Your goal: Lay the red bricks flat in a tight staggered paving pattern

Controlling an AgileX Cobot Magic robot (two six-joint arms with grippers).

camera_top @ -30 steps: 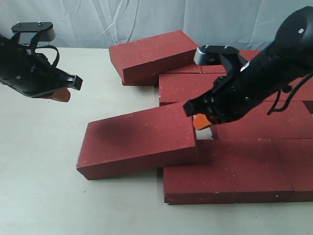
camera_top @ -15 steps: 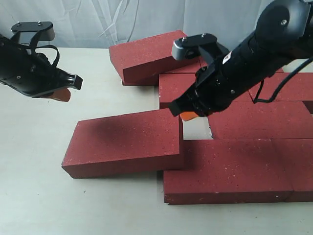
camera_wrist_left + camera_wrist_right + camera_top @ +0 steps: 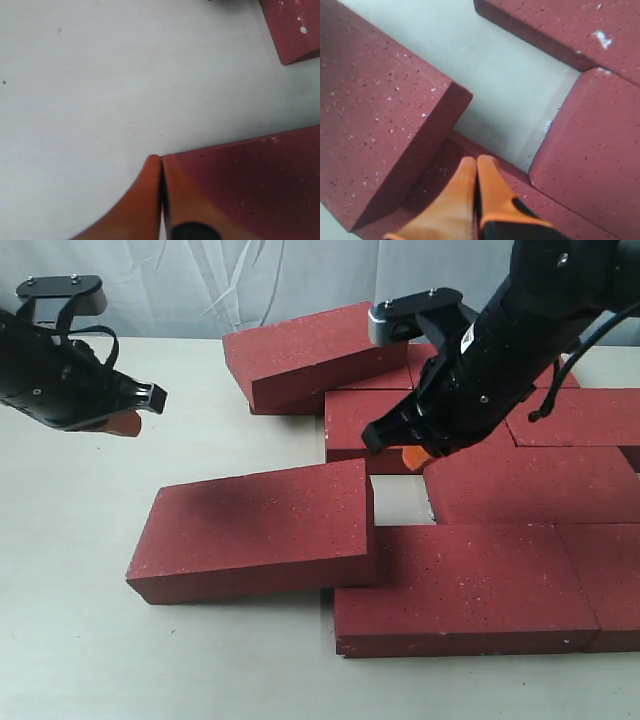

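Several dark-red bricks lie on the table. One loose brick point(image 3: 255, 525) point(image 3: 380, 125) sits tilted, its right end propped on the front flat brick point(image 3: 460, 585). A second tilted brick point(image 3: 310, 350) leans at the back. Flat bricks point(image 3: 530, 485) point(image 3: 368, 420) form rows on the right, around a small bare gap point(image 3: 403, 502). My right gripper point(image 3: 413, 457) point(image 3: 476, 162) is shut and empty, hovering over that gap just right of the propped end. My left gripper point(image 3: 120, 426) point(image 3: 160, 160) is shut and empty, in the air at far left, above the loose brick's far corner point(image 3: 240, 185).
A white curtain point(image 3: 200, 280) hangs behind the table. Bare tabletop point(image 3: 90, 620) spreads to the left and front of the bricks. One back-row brick shows a small white chip point(image 3: 601, 37). More flat bricks point(image 3: 600, 580) reach the right edge.
The right gripper shoved the tilted brick to the left, then lifted off and drew back up and right. The left gripper barely moved.
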